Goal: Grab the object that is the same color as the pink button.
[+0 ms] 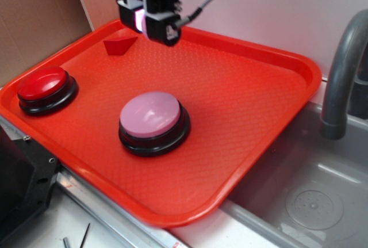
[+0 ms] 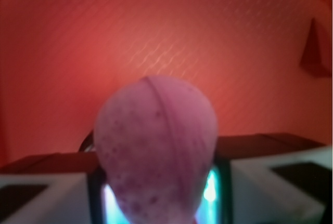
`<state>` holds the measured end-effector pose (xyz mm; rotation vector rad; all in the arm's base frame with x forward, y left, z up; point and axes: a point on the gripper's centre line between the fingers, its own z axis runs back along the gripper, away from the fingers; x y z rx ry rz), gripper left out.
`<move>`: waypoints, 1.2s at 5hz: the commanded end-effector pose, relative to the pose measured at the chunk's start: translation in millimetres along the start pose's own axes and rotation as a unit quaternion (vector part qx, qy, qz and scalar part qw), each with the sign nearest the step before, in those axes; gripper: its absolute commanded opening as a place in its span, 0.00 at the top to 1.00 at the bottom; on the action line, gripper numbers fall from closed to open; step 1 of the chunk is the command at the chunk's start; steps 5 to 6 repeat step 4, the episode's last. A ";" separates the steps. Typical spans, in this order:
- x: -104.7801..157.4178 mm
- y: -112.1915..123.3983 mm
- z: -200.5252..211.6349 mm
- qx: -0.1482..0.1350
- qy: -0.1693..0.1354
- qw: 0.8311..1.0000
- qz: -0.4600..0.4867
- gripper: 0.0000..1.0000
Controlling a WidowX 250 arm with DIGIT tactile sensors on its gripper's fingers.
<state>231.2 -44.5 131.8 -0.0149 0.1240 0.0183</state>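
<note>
Pink and finely dimpled, the small ball (image 2: 156, 151) fills the wrist view, squeezed between the gripper (image 1: 150, 21) fingers, whose pale inner faces sit against it on either side; in the exterior view only a pink sliver of it shows between the black fingers, held above the far left part of the red tray (image 1: 259, 104) and clear of its floor. So the gripper is clamped on the ball, and the grab looks essentially made. To finish well, I would judge that the grip should be kept firm but not tightened further, since the ball seems soft and already bulges out in front of the fingers; a round thing like that could squirt forward if pinched harder or jolted. Any lift should go straight up and slowly, staying away from the red wedge block (image 1: 120, 45) lying just beside and below the gripper near the tray's far rim. Counted: one pink ball, one pink button (image 1: 153, 121) near the tray's middle, one smaller red button (image 1: 45, 88) at the left edge, one red wedge block, one tray, one gripper, and a grey sink (image 1: 310, 202) with a tap (image 1: 342, 69) on the right
</note>
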 end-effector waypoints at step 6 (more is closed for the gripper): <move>12.5 63.8 66.9 0.018 -0.078 0.996 0.044 1.00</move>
